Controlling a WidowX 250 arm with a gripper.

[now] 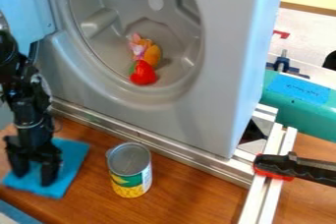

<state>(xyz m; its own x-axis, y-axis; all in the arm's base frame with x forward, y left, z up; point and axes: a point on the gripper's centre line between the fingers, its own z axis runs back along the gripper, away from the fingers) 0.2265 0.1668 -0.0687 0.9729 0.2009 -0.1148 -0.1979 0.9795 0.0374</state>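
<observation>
The gripper (35, 171) hangs at the left over a blue cloth (69, 169), its two fingers apart and pointing down, with nothing visible between them. To its right a can (130, 171) with a green and yellow label stands upright on the wooden table, apart from the gripper. Inside the round opening of the grey toy washer (210, 125) lie a red strawberry-like toy (143, 73) and, just above it, an orange and pink toy (147, 52).
A metal rail (157, 145) runs along the washer's base. At the right, a black and red clamp (295, 167) grips a second rail. Behind it sits a teal box (298, 102). The washer's open door (33, 9) is at the upper left.
</observation>
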